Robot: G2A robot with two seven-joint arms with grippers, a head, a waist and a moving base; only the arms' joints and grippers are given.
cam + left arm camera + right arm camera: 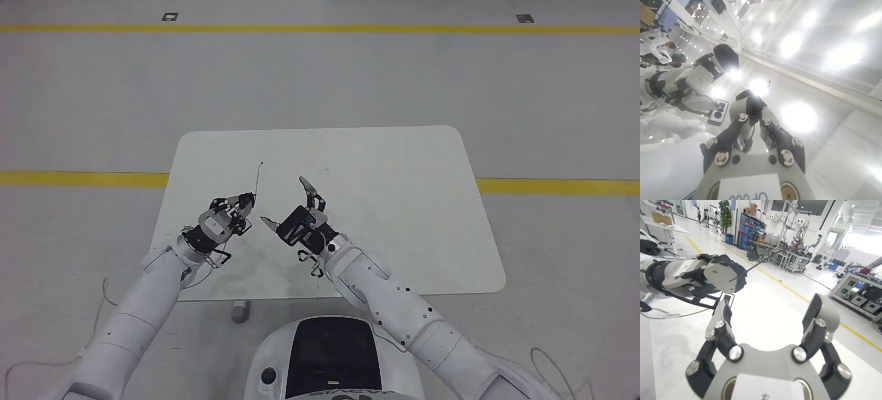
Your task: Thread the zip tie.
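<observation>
One zip tie, a thin, stiff black strap, is pinched in the left gripper, whose dark fingers are closed tight on its lower end. The free length stands out straight, pointing toward the table's far edge. The right gripper hangs just beside it, apart from both the strap and the other gripper. Its two fingers are spread wide with nothing between them, and their black ribbed pads face each other from grey metal shells. Both grippers sit over the near left part of the one table, a smooth white slab with rounded corners. Its top stretches well beyond them toward the far and right edges.
</observation>
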